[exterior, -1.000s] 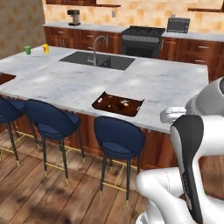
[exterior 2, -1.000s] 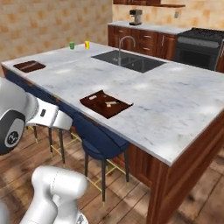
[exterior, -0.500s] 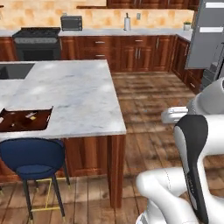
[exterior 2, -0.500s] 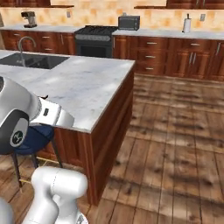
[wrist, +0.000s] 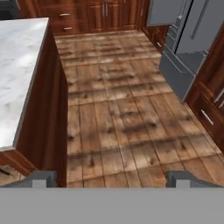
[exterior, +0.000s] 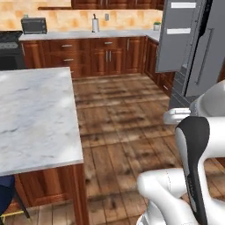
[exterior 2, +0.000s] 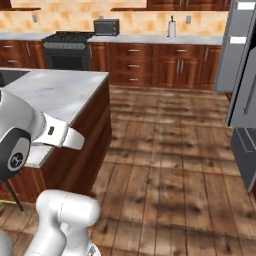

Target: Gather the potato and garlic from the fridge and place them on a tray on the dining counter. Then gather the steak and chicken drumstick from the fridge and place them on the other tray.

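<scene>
The gripper (wrist: 112,178) hangs low over the wooden floor (wrist: 118,113) with its jaws spread wide and nothing between them, the two finger tips (wrist: 41,178) standing far apart at the bottom of the hand view. Just to one side is the end of the dining counter (exterior: 30,118), its marble top bare in the part that shows here, with the red-brown base below; a blue stool (exterior: 4,197) peeks out at its near corner. Beyond the open stretch of floor stands the fridge (exterior: 193,48), with a grey door (exterior: 176,35) swung open and the drawers (wrist: 179,74) visible low down. Farther back runs the wall counter (exterior 2: 150,39) with a microwave (exterior 2: 106,26), a paper towel roll (exterior 2: 172,27) and the stove (exterior 2: 67,47). The garlic, the potato, the meats and the trays cannot be made out in these pictures, so how much of the task is done cannot be judged from them. With an empty hand and the base facing across the floor towards the fridge, the step in hand looks like a trip to fetch an item from it. The next move calls for bringing the base close to the open door, then raising the arm to reach a shelf, keeping clear of the door's edge and the counter corner.
</scene>
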